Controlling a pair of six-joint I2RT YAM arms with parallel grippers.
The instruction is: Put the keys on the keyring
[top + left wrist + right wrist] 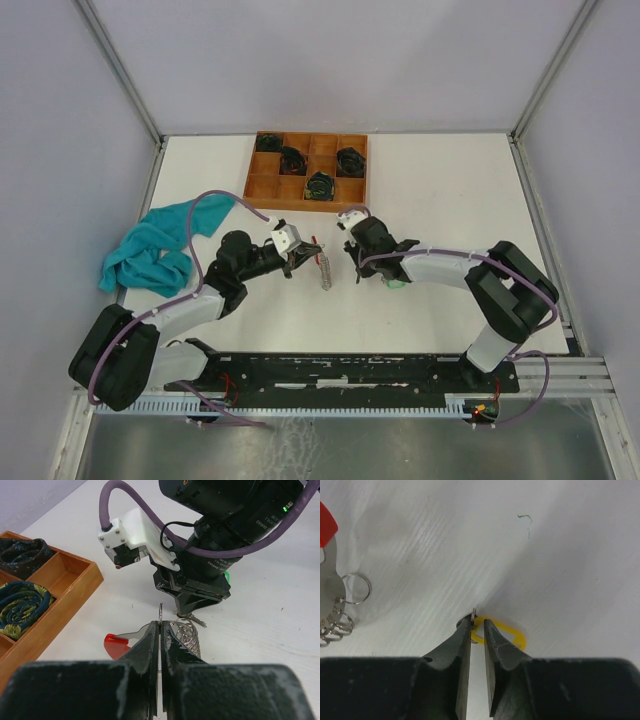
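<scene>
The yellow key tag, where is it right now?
In the right wrist view, the yellow key tag lies on the table at the tips of the right claw, with the keyring away at the picture's left edge.

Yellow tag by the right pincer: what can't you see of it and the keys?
Yellow tag: right wrist view, near end hidden behind the right pincer.
Keys: left wrist view, mostly tucked under the right pincer.
Keyring: left wrist view, lower part behind the left pincer.
</scene>
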